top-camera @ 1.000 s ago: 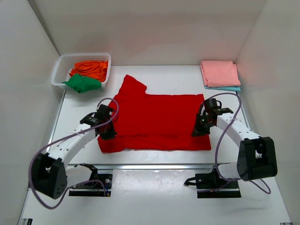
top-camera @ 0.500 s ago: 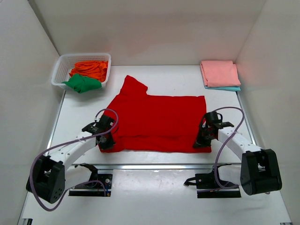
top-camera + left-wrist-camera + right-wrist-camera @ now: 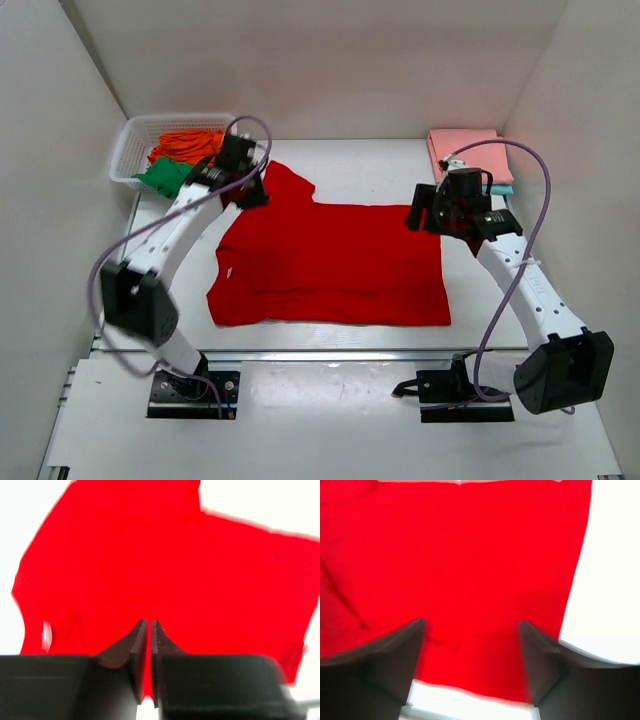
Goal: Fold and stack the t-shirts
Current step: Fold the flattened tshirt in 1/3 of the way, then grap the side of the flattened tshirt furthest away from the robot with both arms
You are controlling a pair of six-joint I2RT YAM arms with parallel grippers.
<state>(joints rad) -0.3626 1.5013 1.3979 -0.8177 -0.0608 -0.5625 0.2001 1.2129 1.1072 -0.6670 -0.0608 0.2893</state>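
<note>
Hovering over the red t-shirt [image 3: 335,265], left end effector [image 3: 150,626] closed, right end effector [image 3: 471,626] spread.

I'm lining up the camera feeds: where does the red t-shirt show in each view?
Top external: the red t-shirt lies spread flat in the middle of the table.
Left wrist: it fills most of the frame.
Right wrist: it covers the left and centre.
Shared landmark: the white table bordering the shirt's edges.
</note>
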